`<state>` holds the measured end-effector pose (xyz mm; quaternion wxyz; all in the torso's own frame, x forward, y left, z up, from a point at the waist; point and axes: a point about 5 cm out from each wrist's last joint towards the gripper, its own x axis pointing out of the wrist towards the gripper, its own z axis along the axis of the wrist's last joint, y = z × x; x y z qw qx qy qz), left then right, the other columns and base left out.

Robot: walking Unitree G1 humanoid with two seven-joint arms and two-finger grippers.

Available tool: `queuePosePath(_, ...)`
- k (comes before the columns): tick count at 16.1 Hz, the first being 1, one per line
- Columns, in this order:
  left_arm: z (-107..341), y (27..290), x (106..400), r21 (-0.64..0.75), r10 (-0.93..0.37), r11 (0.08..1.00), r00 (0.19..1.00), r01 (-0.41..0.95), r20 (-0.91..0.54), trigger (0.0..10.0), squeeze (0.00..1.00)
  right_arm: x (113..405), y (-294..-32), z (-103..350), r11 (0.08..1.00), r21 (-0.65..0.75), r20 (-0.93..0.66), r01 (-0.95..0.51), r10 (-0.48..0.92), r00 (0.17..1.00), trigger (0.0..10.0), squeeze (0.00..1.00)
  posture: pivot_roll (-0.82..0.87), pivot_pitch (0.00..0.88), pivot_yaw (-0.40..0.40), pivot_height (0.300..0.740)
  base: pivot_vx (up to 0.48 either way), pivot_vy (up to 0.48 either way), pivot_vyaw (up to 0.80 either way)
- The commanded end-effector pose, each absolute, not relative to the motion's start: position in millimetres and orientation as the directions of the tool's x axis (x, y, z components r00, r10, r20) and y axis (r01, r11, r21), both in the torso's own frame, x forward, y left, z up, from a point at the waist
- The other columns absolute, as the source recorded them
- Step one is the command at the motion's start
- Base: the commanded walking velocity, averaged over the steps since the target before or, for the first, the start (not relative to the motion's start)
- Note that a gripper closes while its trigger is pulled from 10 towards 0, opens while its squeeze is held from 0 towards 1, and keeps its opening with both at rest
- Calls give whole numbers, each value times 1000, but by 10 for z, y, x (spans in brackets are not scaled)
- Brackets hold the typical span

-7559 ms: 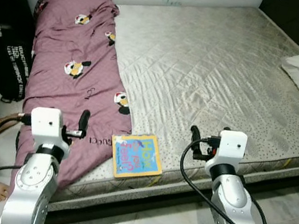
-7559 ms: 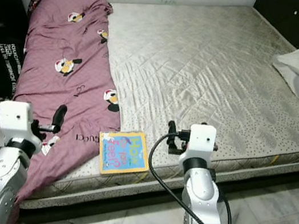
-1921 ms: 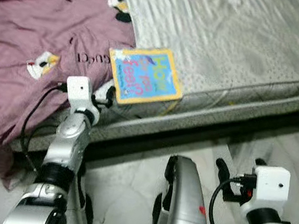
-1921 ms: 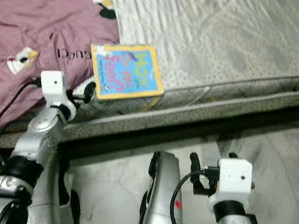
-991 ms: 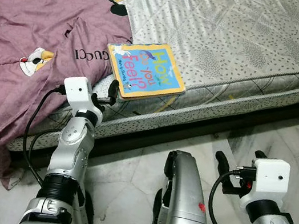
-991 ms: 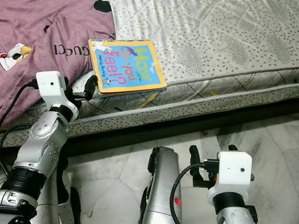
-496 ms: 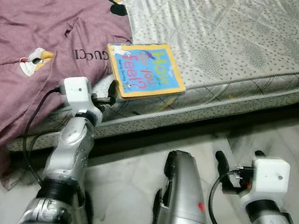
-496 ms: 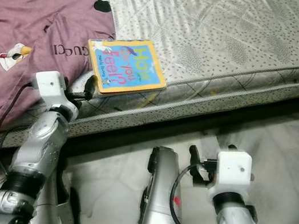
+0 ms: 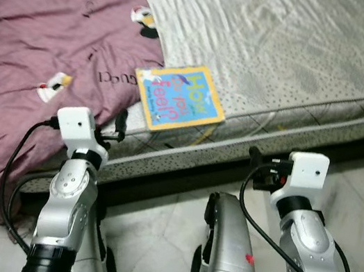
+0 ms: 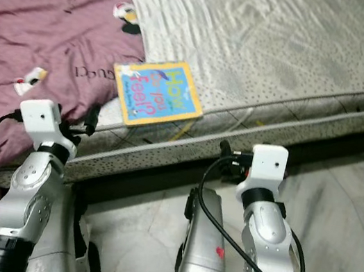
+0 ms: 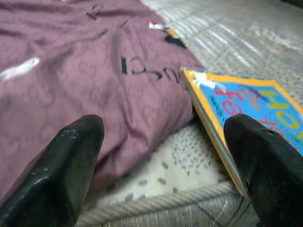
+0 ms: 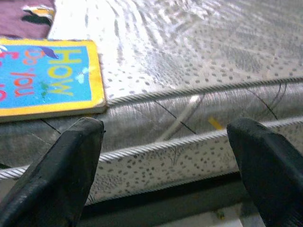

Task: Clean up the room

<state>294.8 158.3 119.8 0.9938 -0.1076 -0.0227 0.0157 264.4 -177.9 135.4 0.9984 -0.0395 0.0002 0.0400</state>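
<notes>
1. I am seeing the book [image 9: 179,98] lying flat at the mattress [image 9: 307,66] edge, touching the purple blanket [image 9: 56,50].
2. Left hand [image 9: 118,128], fingers spread, is sitting nearer, the book ahead and toward the middle.
3. Right hand [image 9: 259,165], also spread, is hanging in front of the edge.

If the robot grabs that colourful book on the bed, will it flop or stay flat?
The book looks thick-edged like a board book, so it probably stays stiff. It seems thin and light. Lying flat at the mattress edge, it might slide rather than lift if pushed.
</notes>
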Motion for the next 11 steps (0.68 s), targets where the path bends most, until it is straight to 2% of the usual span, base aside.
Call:
queuePosePath(1,1194,1572,3045,-220,6,976,999,1,34,10000,0,2609,-1819,1331,994,-91,-7,-57,56,998,10000,0,-97,103,38,493,0,0,0)
queuePosePath(6,1144,1344,3321,-277,-88,957,996,82,-12,10000,0,2493,-1917,1408,992,-122,8,-29,30,1000,10000,0,-166,135,38,493,0,0,0)
queuePosePath(11,1053,1204,3456,-358,-115,930,991,84,-68,10000,0,2343,-1936,1438,989,-147,0,-28,29,1000,10000,0,-217,171,34,493,0,0,0)
